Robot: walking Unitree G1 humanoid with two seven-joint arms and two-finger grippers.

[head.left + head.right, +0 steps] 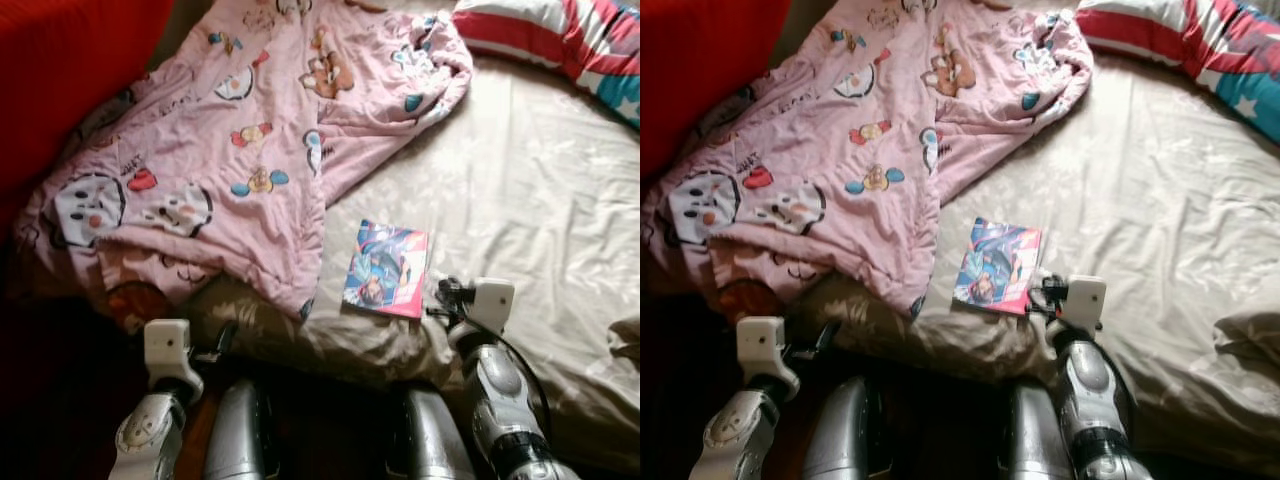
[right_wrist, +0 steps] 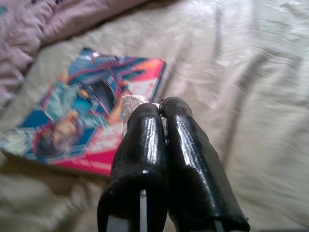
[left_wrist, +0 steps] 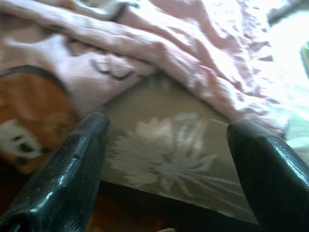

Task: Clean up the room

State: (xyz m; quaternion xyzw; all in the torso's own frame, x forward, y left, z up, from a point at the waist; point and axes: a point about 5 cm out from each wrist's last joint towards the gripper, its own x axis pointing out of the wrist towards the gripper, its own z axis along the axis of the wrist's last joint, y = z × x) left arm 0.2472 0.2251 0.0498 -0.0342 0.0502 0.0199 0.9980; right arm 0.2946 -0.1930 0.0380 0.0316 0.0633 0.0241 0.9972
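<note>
The book (image 1: 387, 268) with the bright comic cover lies flat on the beige bedsheet (image 1: 520, 200), just beside the lower corner of the pink cartoon blanket (image 1: 220, 150). You see your right gripper (image 2: 159, 107) clenched, its two fingers pressed together and holding a small crumpled silvery wrapper, close to the book's near right edge. Your left gripper (image 3: 169, 133) is spread wide and empty, at the bed's edge under the blanket. A striped pillow (image 1: 570, 40) lies at the far right.
</note>
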